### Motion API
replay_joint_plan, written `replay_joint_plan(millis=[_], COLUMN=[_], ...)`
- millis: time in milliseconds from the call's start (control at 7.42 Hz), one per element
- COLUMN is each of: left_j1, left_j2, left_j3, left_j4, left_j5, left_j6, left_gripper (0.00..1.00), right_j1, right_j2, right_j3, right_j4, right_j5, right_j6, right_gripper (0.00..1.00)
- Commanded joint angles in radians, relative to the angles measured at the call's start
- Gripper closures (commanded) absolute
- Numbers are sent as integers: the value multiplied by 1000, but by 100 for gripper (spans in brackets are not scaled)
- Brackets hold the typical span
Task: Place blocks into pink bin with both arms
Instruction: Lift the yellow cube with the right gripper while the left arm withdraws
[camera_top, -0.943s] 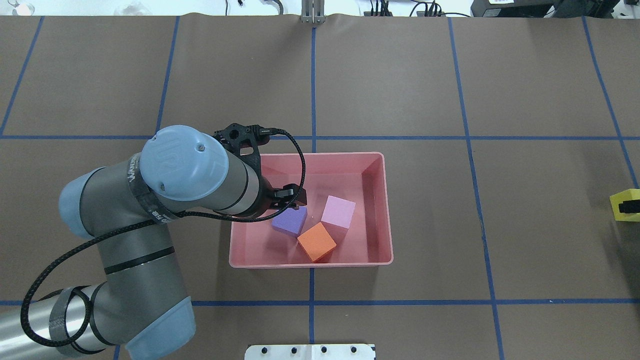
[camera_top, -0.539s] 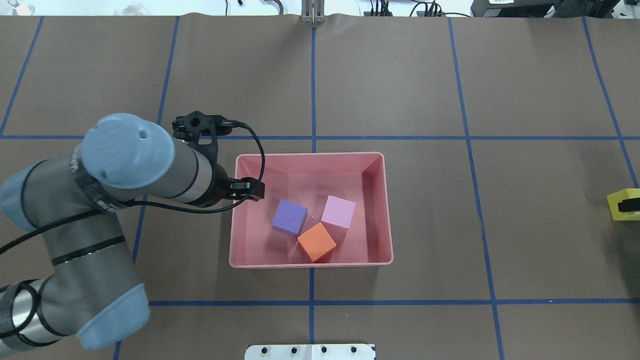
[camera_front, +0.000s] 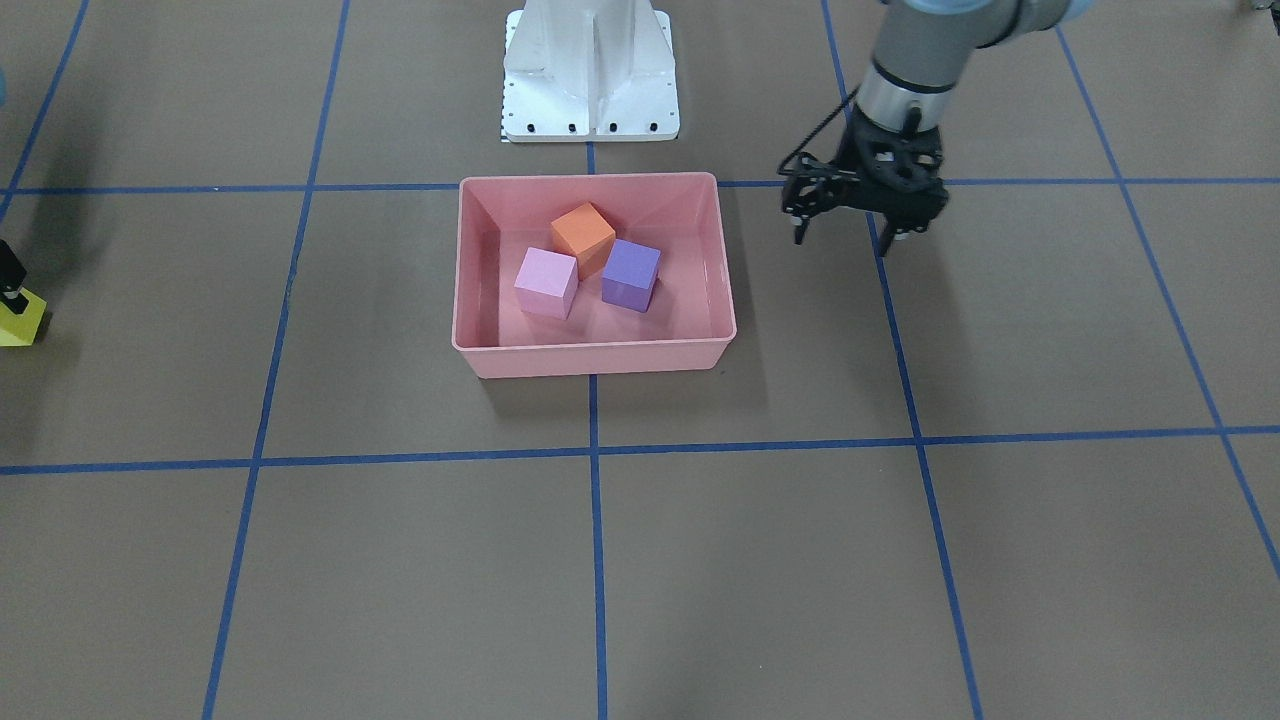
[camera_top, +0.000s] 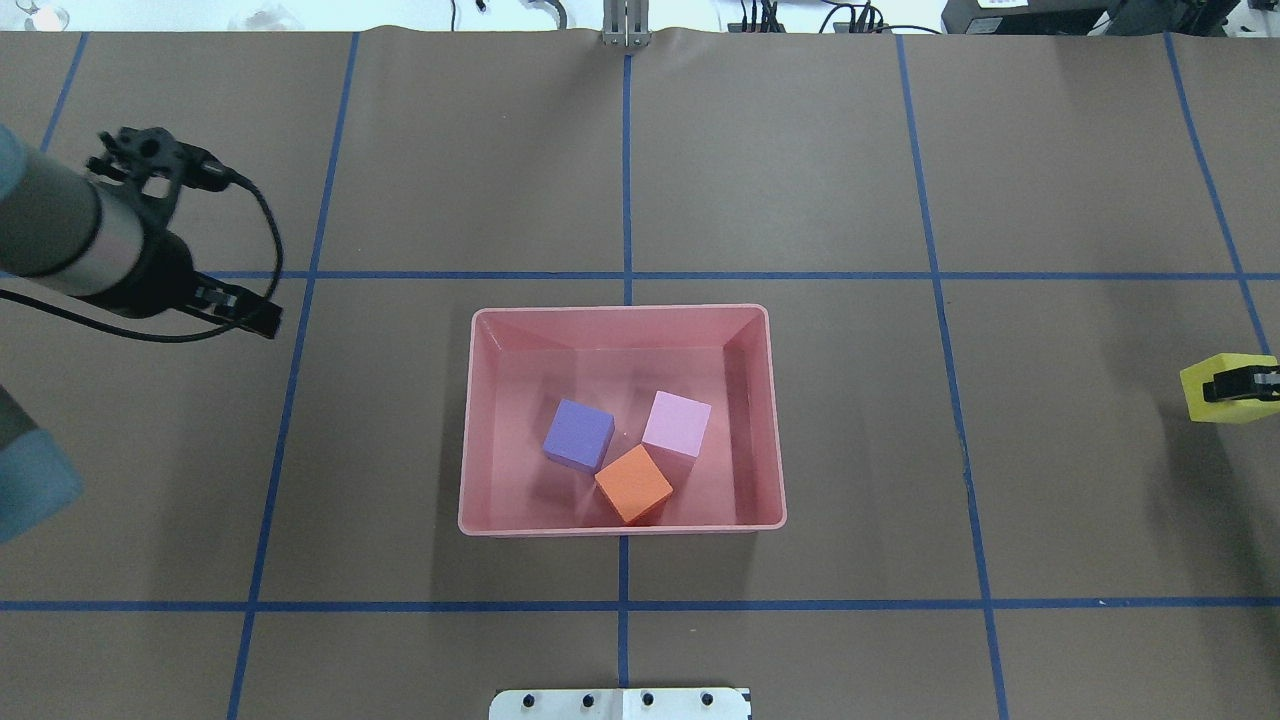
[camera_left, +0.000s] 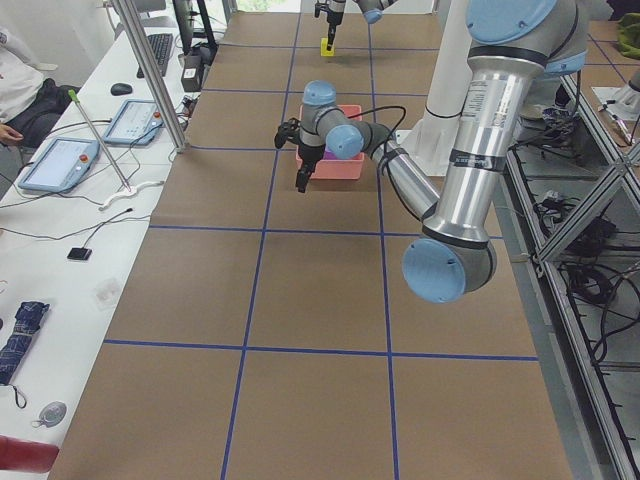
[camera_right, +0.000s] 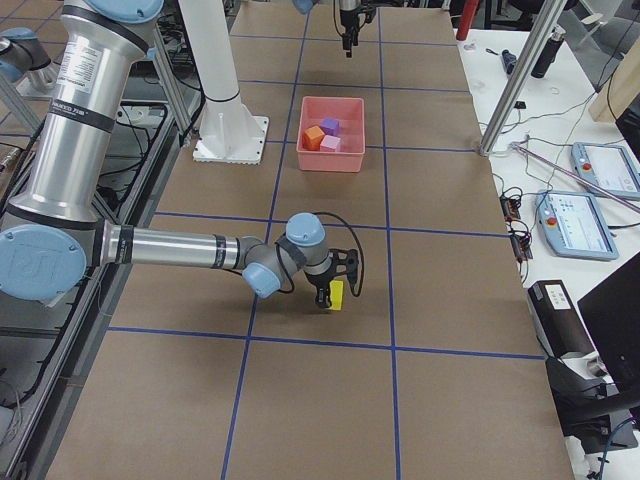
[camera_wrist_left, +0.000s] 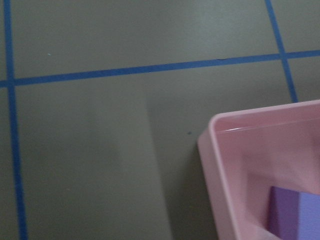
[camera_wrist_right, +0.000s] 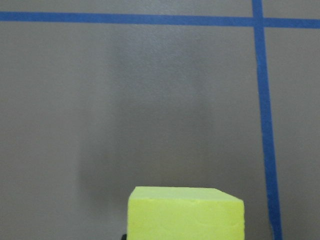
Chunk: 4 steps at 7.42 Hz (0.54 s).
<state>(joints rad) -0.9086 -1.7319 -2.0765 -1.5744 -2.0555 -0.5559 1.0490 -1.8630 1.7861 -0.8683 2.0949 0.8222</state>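
The pink bin (camera_top: 620, 312) stands mid-table and holds the purple block (camera_top: 578, 433), the light pink block (camera_top: 677, 423) and the orange block (camera_top: 633, 483). It also shows in the front view (camera_front: 590, 358) and in the left wrist view (camera_wrist_left: 212, 145). My left gripper (camera_top: 255, 315) is open and empty, well to the left of the bin; in the front view (camera_front: 842, 242) its fingers are spread. My right gripper (camera_top: 1242, 385) is shut on the yellow block (camera_top: 1208, 392) at the far right, slightly above the table. The yellow block also shows in the right wrist view (camera_wrist_right: 185, 212).
The white pedestal base (camera_front: 590, 70) stands behind the bin at the robot's side. Blue tape lines cross the brown table. In the side views, desks with tablets (camera_left: 70, 160) and a metal post (camera_right: 515, 85) flank the table's far side.
My left arm has drawn back out of the bin to the left, leaving the purple block inside. My right gripper has moved the yellow block a little toward the bin.
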Motion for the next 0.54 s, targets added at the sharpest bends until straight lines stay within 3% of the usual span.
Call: replay_joint_plan(millis=[0, 135, 404], left_j1=[-265, -365, -552], left_j2=[121, 139, 152], left_j3=[85, 154, 325], left_j4=[-6, -7, -15], left_j5=[-115, -155, -170], left_j6=[413, 561, 634], left_gripper=[0, 0, 0], right_j1=[-1, -19, -82], right_j2=[62, 91, 206], right_j3=[180, 215, 304], right_j4=[-235, -271, -430], right_j5=[8, 23, 27], right_j6=[107, 153, 292], right_gripper=[100, 100, 100])
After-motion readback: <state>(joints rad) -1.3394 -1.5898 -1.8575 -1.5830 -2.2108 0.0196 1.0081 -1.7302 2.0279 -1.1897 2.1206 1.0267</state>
